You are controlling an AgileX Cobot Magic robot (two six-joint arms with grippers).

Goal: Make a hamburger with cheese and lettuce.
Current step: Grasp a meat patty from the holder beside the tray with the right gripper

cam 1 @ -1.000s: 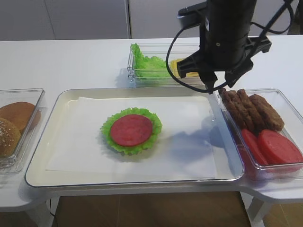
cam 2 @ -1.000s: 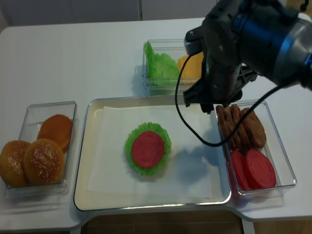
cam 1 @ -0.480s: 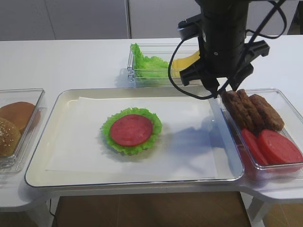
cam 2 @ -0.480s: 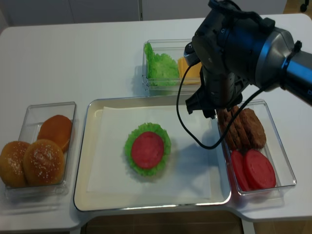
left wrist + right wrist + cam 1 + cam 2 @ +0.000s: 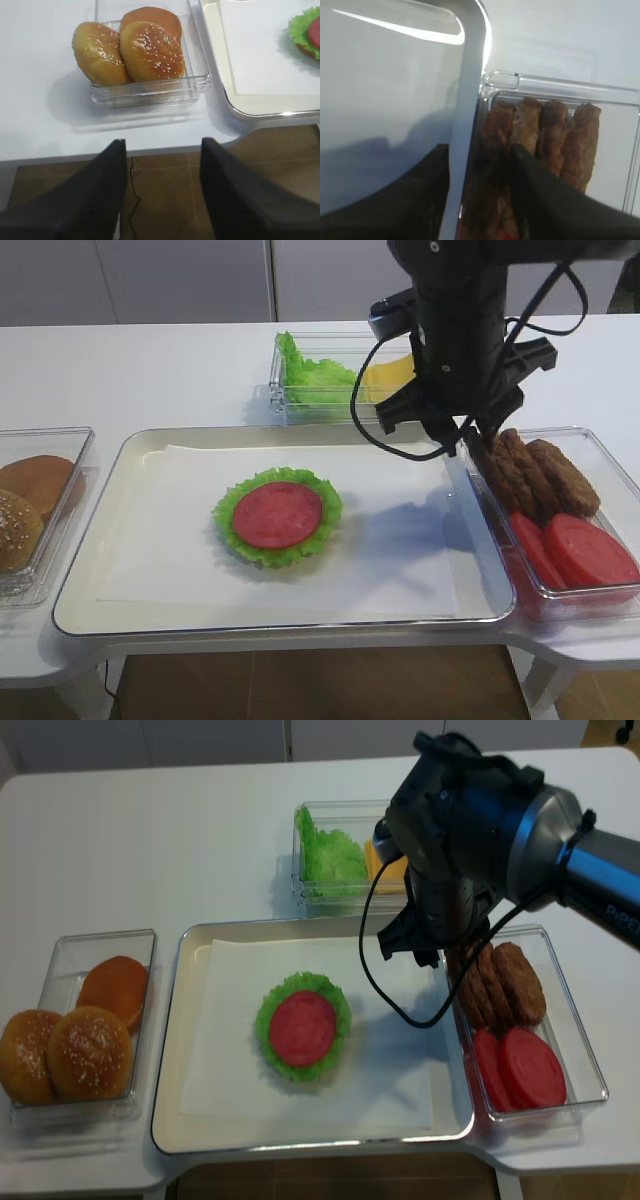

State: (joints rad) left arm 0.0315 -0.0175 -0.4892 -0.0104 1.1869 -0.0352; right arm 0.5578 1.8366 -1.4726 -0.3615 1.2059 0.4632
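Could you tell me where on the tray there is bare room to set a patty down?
The white paper on the tray lies bare left of the hamburger, toward the bun box, and in front of it along the near rim. The right end is crowded: the right gripper hangs over the rim by the patties.

Even, bright overhead light is seen across the white table (image 5: 150, 370). A soft shadow is thrown on the tray (image 5: 300, 615) paper beneath the right arm. Glare streaks the tray rim in the right wrist view, where the dark fingers (image 5: 555, 205) are blurred.
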